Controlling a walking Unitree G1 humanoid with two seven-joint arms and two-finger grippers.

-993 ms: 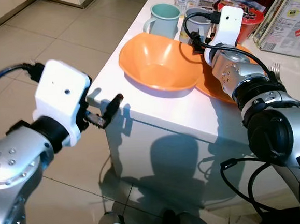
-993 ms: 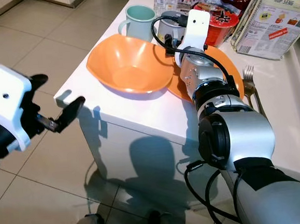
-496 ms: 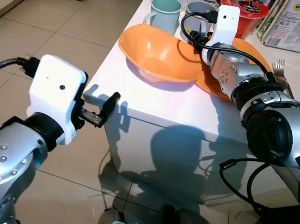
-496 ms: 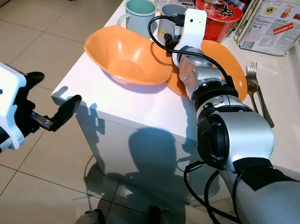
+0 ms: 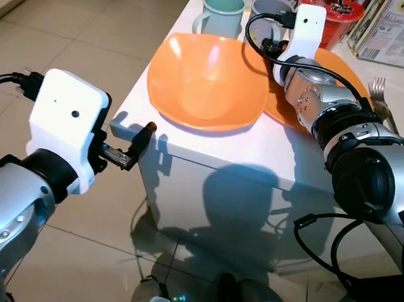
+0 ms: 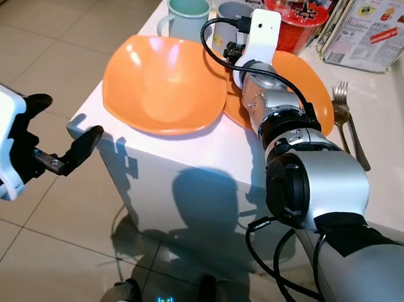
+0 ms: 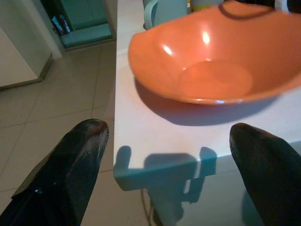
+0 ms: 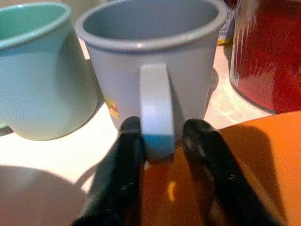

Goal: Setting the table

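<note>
An orange bowl [image 5: 207, 80] is tipped up over the near left corner of the white table [image 5: 216, 153], its hollow facing me. My right gripper's fingers are around a grey mug's handle, above an orange plate [image 6: 305, 80]. Directly beyond its fingers [image 8: 129, 155] is the grey mug [image 8: 150, 56], with a teal mug [image 5: 220, 13] beside it. My left gripper [image 5: 133, 144] is open over the floor just off the table's left corner, holding nothing. In the left wrist view the bowl [image 7: 216, 66] lies ahead of its fingers [image 7: 80, 150].
A fork [image 6: 344, 112] lies right of the plate. A red-lidded noodle cup [image 5: 334, 11] and a printed box [image 6: 373, 11] stand at the back of the table. Tiled floor [image 5: 74, 35] stretches to the left.
The orange bowl has tipped up and shifted toward the table's left corner. The left gripper has stayed open beside the corner.
</note>
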